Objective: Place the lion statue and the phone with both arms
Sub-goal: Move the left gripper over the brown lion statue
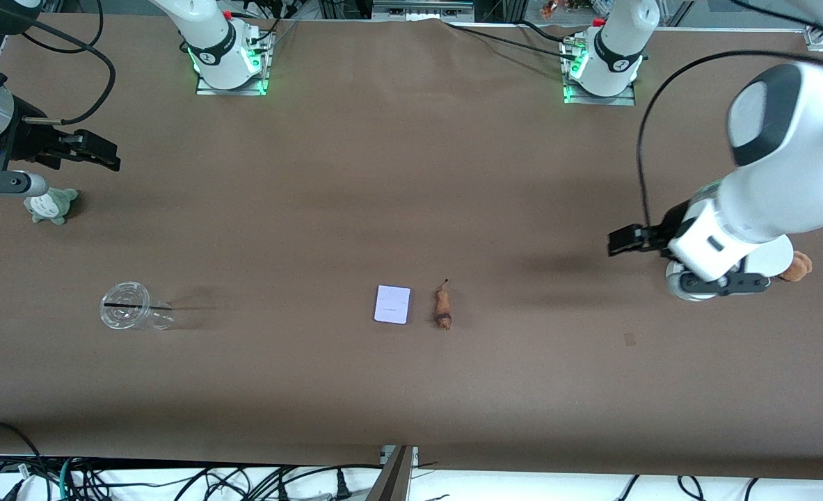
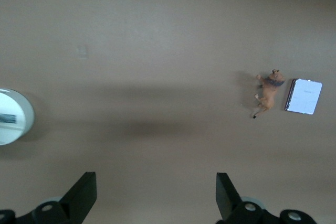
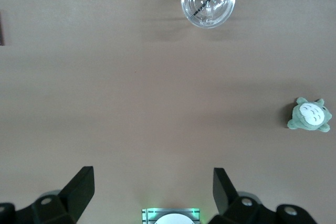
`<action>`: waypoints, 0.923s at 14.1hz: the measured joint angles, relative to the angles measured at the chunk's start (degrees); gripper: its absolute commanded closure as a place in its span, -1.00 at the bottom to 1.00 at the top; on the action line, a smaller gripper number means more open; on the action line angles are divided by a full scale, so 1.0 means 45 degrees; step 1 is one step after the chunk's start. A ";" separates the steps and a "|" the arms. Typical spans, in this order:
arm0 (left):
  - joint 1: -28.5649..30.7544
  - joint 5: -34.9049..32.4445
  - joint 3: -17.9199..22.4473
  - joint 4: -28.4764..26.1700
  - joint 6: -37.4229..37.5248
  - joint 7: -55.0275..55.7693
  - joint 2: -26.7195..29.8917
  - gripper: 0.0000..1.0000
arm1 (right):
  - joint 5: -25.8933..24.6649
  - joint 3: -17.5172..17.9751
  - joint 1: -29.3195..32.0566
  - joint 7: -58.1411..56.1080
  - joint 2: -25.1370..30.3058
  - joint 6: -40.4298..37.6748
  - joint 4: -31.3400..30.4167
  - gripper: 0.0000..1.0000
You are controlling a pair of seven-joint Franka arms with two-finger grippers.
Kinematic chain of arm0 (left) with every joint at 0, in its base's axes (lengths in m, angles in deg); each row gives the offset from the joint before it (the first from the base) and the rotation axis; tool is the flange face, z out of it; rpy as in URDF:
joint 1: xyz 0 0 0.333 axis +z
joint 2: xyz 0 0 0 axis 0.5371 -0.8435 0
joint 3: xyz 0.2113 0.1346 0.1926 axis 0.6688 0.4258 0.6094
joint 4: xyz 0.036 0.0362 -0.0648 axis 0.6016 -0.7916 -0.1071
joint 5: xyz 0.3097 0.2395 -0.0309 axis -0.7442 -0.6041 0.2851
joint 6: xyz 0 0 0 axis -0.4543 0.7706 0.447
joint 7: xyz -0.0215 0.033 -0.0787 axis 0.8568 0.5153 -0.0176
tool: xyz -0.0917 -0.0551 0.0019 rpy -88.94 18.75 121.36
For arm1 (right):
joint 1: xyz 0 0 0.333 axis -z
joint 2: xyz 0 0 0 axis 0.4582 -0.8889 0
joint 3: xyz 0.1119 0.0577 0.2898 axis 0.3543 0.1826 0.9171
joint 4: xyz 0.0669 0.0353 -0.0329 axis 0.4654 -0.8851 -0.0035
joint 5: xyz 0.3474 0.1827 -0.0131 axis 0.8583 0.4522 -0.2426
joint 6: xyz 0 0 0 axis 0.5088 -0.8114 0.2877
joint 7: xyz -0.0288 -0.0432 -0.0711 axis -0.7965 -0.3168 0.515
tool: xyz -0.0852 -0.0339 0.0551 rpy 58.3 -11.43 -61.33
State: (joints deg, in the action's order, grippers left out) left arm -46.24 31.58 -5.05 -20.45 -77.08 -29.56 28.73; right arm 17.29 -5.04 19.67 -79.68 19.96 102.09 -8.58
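Note:
The lion statue (image 1: 442,309), a small orange-brown figurine, lies on its side on the brown table near the middle. The pale phone (image 1: 392,305) lies flat beside it, toward the right arm's end. In the left wrist view the lion statue (image 2: 269,93) and phone (image 2: 304,96) show close together but apart. My left gripper (image 1: 613,243) hangs open and empty over bare table toward the left arm's end, well away from both; its jaws (image 2: 156,182) stand wide. My right gripper (image 1: 113,158) is open and empty over the right arm's end of the table (image 3: 153,178).
A clear plastic cup (image 1: 133,314) with a black straw lies toward the right arm's end. A grey-green plush toy (image 1: 51,205) sits under the right arm. A brown plush bear (image 1: 797,266) and a white round object (image 1: 778,256) lie partly hidden under the left arm.

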 measured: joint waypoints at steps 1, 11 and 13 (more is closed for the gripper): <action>-0.0371 0.0000 -0.0005 0.0305 -0.0001 0.0516 -0.0294 -1.00 | 0.0000 0.0000 0.0000 0.0000 0.0000 0.0000 0.0000 -1.00; -0.3145 0.0000 -0.0001 0.0812 -0.1831 0.4856 -0.2025 -1.00 | 0.0000 -0.0001 0.0001 0.0000 -0.0002 0.0000 0.0003 -1.00; -0.3412 -0.0003 0.0006 0.0764 -0.2322 0.4877 -0.2254 -1.00 | 0.0000 -0.0001 0.0001 0.0000 -0.0002 0.0000 0.0003 -1.00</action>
State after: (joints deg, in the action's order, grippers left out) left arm -61.59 31.57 -5.02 -17.01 -87.53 -7.62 18.58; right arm 17.29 -5.04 19.68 -79.68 19.95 102.09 -8.57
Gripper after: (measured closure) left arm 0.000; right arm 0.000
